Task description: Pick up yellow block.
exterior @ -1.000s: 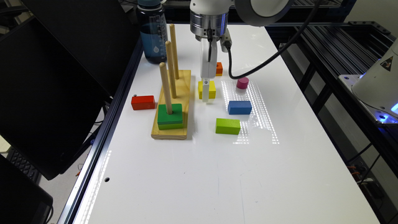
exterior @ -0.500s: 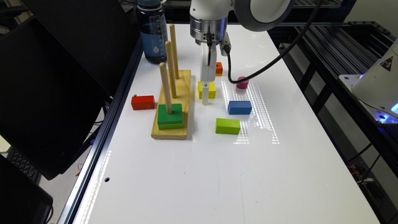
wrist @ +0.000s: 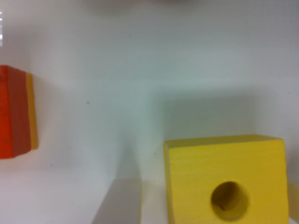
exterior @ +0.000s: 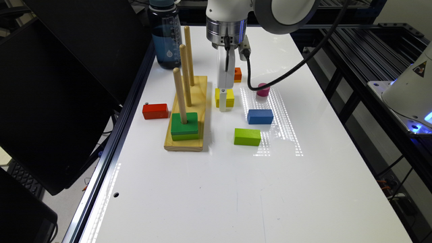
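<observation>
Scanning from the exterior view's left, a red block point(exterior: 155, 111) lies on the white tabletop point(exterior: 209, 189) beside a wooden peg stand point(exterior: 186, 135), which carries a green block point(exterior: 184, 123) threaded on its nearest peg. Behind the stand is a dark blue water bottle point(exterior: 166, 37).

Just to the right of the stand sits the yellow block point(exterior: 225, 96), flat on the tabletop, its round hole facing up in the wrist view point(wrist: 226, 184). The pincer point(exterior: 223, 101) has barely moved over the last second: earlier its white tip was already down beside the block, and now it still reaches down to the block's near-left side, close to the tabletop. One pale finger point(wrist: 119, 203) shows in the wrist view just beside the block's edge, apart from it. The other finger is out of sight, so I cannot tell how wide the pincer stands, and nothing shows the block as held.

Further right are a small orange block point(exterior: 238, 74) behind, a magenta cylinder point(exterior: 263, 89), a blue block point(exterior: 260, 116) and a lime-green block point(exterior: 247, 136).

The descent looks about finished, so closing on the block and lifting should be what remains. Whether the block sits centred between the fingers is uncertain; an off-centre squeeze could push it aside.
</observation>
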{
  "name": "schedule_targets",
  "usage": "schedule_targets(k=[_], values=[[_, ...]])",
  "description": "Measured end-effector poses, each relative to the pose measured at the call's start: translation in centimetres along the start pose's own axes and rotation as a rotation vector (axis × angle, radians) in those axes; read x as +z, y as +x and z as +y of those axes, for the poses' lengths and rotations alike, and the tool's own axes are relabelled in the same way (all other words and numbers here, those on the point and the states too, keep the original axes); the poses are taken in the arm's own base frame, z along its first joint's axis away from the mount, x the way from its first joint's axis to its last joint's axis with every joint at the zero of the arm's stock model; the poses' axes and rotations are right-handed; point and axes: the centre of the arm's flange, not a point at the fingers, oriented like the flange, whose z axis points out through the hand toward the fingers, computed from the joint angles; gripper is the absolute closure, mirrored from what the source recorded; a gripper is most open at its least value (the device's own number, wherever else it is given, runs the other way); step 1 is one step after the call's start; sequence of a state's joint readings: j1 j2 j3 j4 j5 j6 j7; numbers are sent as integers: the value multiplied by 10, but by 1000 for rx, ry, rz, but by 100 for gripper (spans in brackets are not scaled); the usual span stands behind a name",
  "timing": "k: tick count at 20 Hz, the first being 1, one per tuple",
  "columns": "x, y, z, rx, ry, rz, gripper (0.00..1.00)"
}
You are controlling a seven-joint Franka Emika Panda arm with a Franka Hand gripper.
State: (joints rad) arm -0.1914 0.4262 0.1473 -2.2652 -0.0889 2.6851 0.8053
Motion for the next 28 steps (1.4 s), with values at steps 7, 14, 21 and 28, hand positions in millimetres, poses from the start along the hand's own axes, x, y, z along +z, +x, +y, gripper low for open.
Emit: schedule_targets(k=[7,14,21,28], values=[[0,0,0,0,0,0,0],[0,0,0,0,0,0,0],[0,0,0,0,0,0,100],[0,0,0,0,1,0,100]])
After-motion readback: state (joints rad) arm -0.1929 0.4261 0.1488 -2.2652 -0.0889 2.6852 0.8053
